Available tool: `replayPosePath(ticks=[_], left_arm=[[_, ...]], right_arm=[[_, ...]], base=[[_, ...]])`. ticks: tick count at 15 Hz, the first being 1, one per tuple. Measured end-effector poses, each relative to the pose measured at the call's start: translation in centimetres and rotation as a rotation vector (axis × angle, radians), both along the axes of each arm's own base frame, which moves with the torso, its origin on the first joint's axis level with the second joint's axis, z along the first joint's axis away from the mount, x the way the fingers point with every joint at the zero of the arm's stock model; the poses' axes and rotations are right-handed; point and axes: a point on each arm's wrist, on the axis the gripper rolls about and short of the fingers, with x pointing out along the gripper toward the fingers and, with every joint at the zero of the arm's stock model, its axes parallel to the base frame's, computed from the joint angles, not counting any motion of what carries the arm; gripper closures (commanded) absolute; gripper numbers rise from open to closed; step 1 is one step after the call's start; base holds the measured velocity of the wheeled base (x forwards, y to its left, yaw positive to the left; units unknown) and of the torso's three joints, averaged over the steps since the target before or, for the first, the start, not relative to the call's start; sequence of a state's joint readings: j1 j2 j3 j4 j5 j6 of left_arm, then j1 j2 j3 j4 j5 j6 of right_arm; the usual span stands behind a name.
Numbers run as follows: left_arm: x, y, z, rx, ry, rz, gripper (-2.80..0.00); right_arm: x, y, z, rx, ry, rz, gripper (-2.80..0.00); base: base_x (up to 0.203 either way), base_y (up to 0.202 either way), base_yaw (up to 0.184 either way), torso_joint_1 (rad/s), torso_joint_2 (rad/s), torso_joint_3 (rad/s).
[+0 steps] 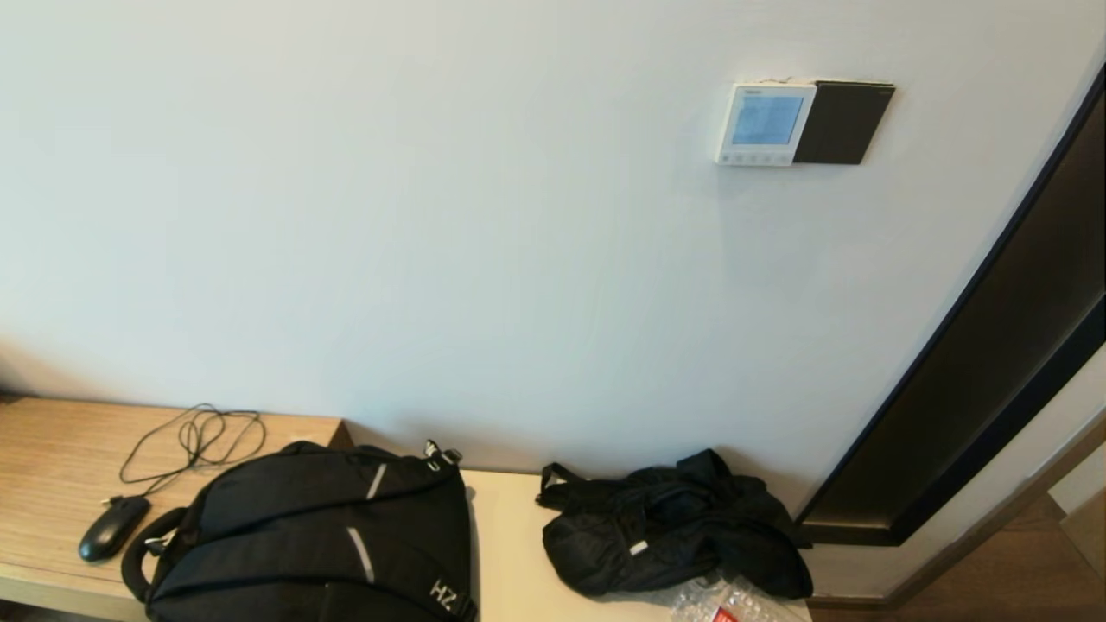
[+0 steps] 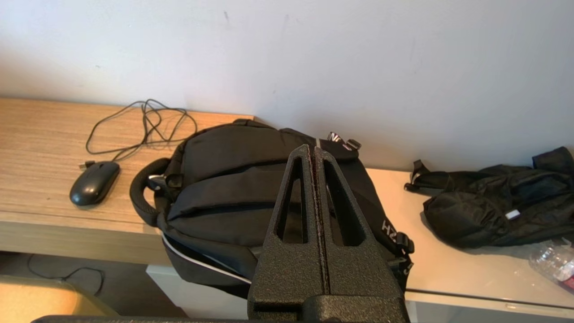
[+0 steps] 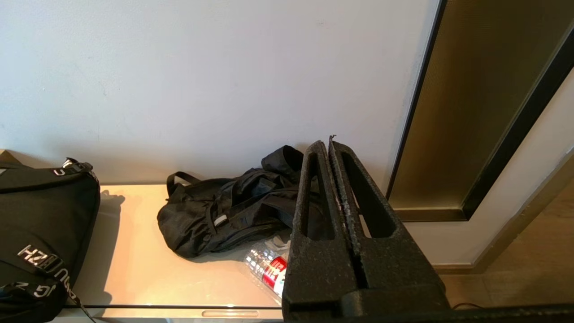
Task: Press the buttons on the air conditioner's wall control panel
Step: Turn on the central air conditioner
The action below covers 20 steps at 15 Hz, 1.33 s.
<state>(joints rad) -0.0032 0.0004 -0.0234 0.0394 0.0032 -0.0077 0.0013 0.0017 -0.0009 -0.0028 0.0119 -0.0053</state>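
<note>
The white control panel [image 1: 764, 123] with a pale blue screen hangs high on the wall at the upper right of the head view. Its row of tiny buttons [image 1: 753, 158] runs along its lower edge. A plain black plate [image 1: 843, 122] adjoins it on the right. Neither arm shows in the head view. My left gripper [image 2: 311, 150] is shut and empty, held back in front of the black backpack. My right gripper [image 3: 326, 144] is shut and empty, held back in front of the black bag. The panel is out of both wrist views.
A black backpack [image 1: 311, 540], a crumpled black bag [image 1: 670, 523], a mouse [image 1: 112, 527] with its cable and a clear bottle [image 3: 264, 267] lie on the low bench [image 1: 505, 553] under the wall. A dark door frame [image 1: 976, 380] runs at the right.
</note>
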Motion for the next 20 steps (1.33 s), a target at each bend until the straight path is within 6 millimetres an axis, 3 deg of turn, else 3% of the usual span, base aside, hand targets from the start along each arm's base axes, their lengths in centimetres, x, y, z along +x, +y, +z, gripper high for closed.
replayPosePath(ticks=[16,18,20], left_arm=[[0.0,0.0,0.0,0.0,0.0,0.0,0.0],[0.0,0.0,0.0,0.0,0.0,0.0,0.0],[0.0,0.0,0.0,-0.001,0.0,-0.001,0.0]], right_arm=[[0.0,0.0,0.2,-0.012,-0.009,-0.01,0.0],[-0.3,0.0,1.1,-0.013,-0.029,-0.012,0.0],[-0.8,0.0,3.3,-0.012,-0.071,-0.012,0.0]], base=[[0.0,0.0,0.0,0.0,0.0,0.0],[0.0,0.0,0.0,0.0,0.0,0.0],[0.0,0.0,0.0,0.0,0.0,0.0]])
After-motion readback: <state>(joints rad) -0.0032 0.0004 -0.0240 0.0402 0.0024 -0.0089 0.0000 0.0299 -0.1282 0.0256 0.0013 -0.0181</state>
